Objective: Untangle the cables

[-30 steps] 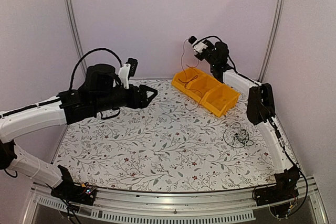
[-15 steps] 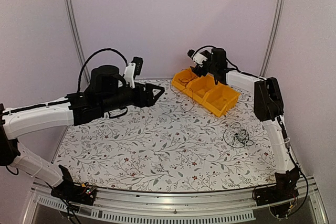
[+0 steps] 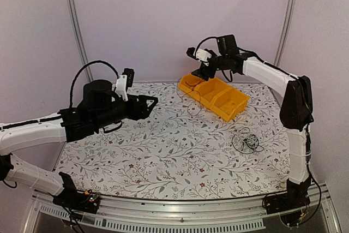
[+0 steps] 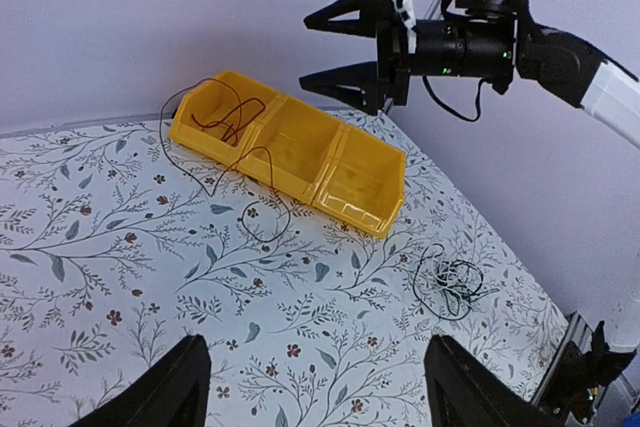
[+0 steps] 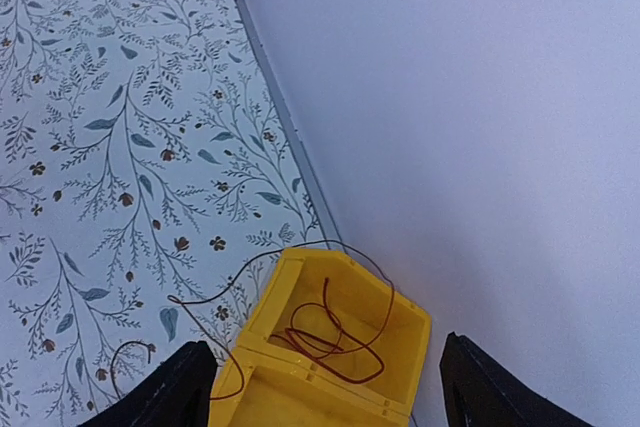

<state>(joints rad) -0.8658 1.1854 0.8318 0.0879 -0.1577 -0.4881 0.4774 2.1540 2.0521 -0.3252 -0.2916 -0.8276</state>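
1. Right claw (image 4: 304, 51) hangs open, empty, over the bin (image 3: 232, 110) at the far edge of the table (image 3: 163, 151).
2. Red cable (image 5: 335, 342) lies inside, probably sorted apart.
3. Other cables (image 3: 248, 141) lie tangled near the right edge.
4. Left claw (image 3: 151, 105) is open, empty.

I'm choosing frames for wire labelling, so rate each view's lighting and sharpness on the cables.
Top external view: soft even light, no glare, but the cable bundle is small, its strands merging against the floral tablecloth. Left wrist view: sharp, faint shadows; the red-brown cable in the yellow bin reads clearly. Right wrist view: that cable is crisp and largest.
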